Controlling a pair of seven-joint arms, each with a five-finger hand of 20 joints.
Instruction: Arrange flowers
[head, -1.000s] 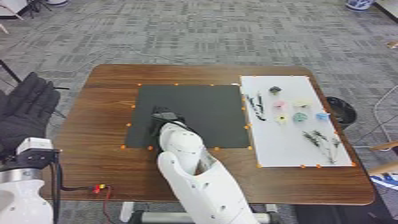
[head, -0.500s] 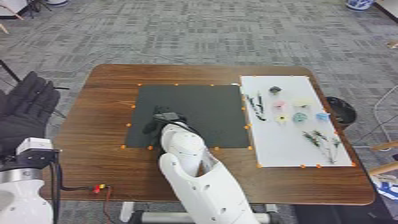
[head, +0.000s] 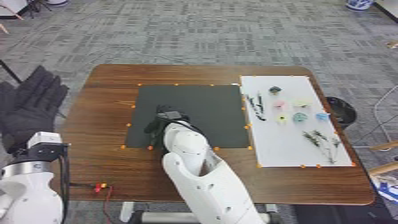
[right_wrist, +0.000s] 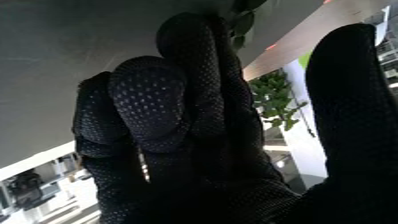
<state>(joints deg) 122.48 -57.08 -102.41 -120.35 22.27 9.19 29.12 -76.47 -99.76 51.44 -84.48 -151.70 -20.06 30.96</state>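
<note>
Leaves (right_wrist: 272, 100) near right robot hand (head: 163, 123), any hold unclear

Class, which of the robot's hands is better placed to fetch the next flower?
Probably the right hand: it is over the dark sheet, nearer the flowers. The left hand is out past the left edge of the table.

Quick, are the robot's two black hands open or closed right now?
Left hand: open, fingers spread, holding nothing.
Right hand: low over the dark mat, near some leaves; whether it is open or closed on them is unclear.
</note>
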